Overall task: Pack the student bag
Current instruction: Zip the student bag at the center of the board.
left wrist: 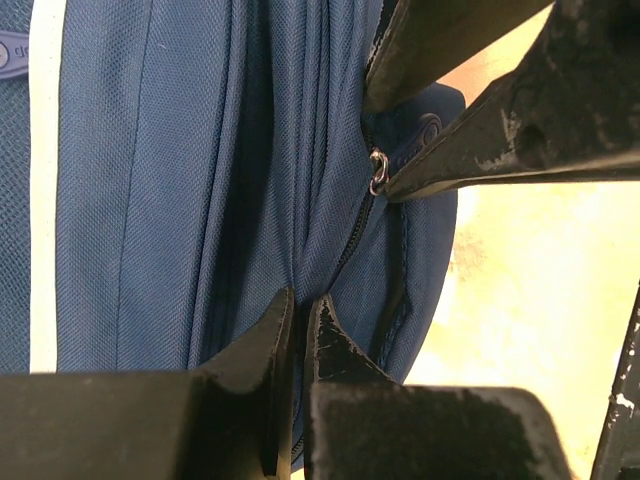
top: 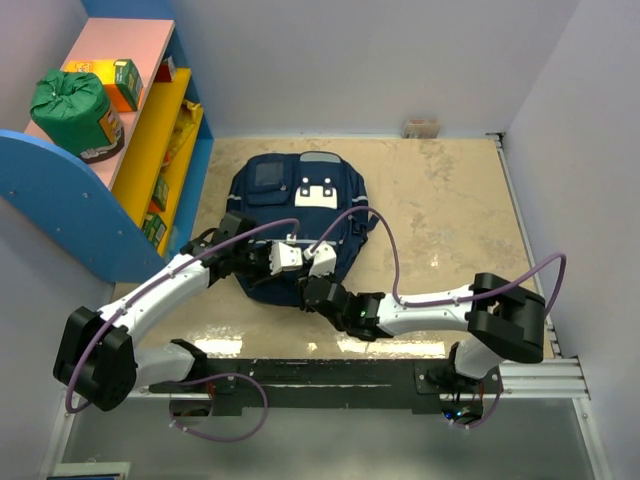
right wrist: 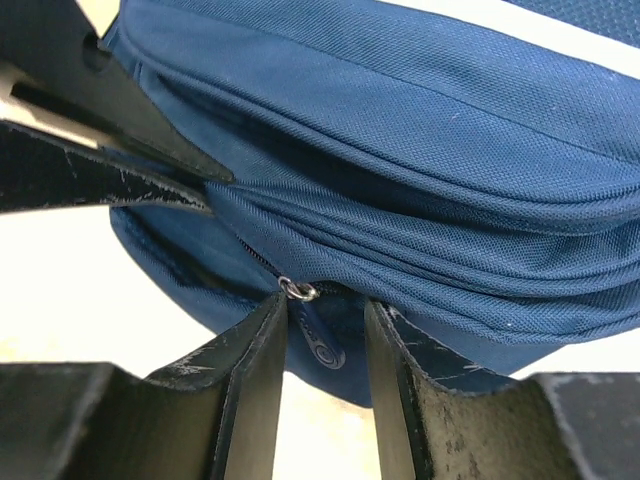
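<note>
The navy-blue student bag (top: pixel 300 205) lies flat on the beige table, front pocket with white patches facing up. Both grippers meet at its near edge. My left gripper (left wrist: pixel 299 303) is shut on a fold of the bag's fabric (left wrist: pixel 200 180) beside the zipper line; it also shows in the top view (top: pixel 298 266). My right gripper (right wrist: pixel 322 308) is open, and its fingers (right wrist: pixel 255 350) straddle the blue zipper pull tab (right wrist: pixel 322 338) and its metal ring (right wrist: pixel 298 290) without closing on them. The right gripper also shows in the top view (top: pixel 314 284). The zipper looks closed here.
A blue, yellow and pink shelf (top: pixel 150 150) stands at the left with a green drawstring sack (top: pixel 72 105) and green boxes (top: pixel 127 82) on it. A small object (top: pixel 421 127) sits by the back wall. White walls close in both sides.
</note>
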`<state>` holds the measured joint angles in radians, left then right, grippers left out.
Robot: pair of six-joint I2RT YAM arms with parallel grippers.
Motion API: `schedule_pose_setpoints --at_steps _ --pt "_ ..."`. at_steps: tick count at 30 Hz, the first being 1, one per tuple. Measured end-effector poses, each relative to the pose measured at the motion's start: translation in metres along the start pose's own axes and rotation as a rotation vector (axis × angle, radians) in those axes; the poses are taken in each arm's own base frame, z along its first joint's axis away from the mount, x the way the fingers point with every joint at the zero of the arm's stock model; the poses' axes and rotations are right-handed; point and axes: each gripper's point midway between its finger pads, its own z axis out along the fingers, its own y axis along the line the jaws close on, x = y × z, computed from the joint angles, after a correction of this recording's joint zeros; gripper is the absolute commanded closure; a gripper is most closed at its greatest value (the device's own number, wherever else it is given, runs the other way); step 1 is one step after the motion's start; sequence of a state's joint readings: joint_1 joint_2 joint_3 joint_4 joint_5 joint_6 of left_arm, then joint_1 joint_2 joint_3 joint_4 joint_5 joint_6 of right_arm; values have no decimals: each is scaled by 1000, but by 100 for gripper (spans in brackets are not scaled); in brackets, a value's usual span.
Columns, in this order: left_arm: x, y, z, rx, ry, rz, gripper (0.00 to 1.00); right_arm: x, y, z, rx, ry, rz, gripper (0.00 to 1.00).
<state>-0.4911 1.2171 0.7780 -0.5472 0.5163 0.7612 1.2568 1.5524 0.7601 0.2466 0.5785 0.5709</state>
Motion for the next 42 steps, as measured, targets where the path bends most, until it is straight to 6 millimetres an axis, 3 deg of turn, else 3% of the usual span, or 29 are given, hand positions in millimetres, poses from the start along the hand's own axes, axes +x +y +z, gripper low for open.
schedule_pose_setpoints --at_steps 5,15,19,26,31,36,42 --pt "1 -1 0 4 4 -2 97 1 0 -1 33 -13 21 68" --pt "-7 -9 2 34 -25 -19 98 8 0 -19 24 6 41 100" --pt "-12 -15 4 60 -41 -26 100 11 -3 -28 13 11 49 100" --pt "-23 -21 -1 74 -83 -5 100 -2 -5 -46 -26 9 79 100" --pt "-26 -19 -5 51 -97 26 100 -10 -15 -47 -68 74 161 100" --pt "-19 -19 -5 22 -95 79 100 -9 -31 -51 -94 135 236 100" --pt "-9 -14 -13 -1 -89 130 100 -5 -31 -48 -119 172 260 100"
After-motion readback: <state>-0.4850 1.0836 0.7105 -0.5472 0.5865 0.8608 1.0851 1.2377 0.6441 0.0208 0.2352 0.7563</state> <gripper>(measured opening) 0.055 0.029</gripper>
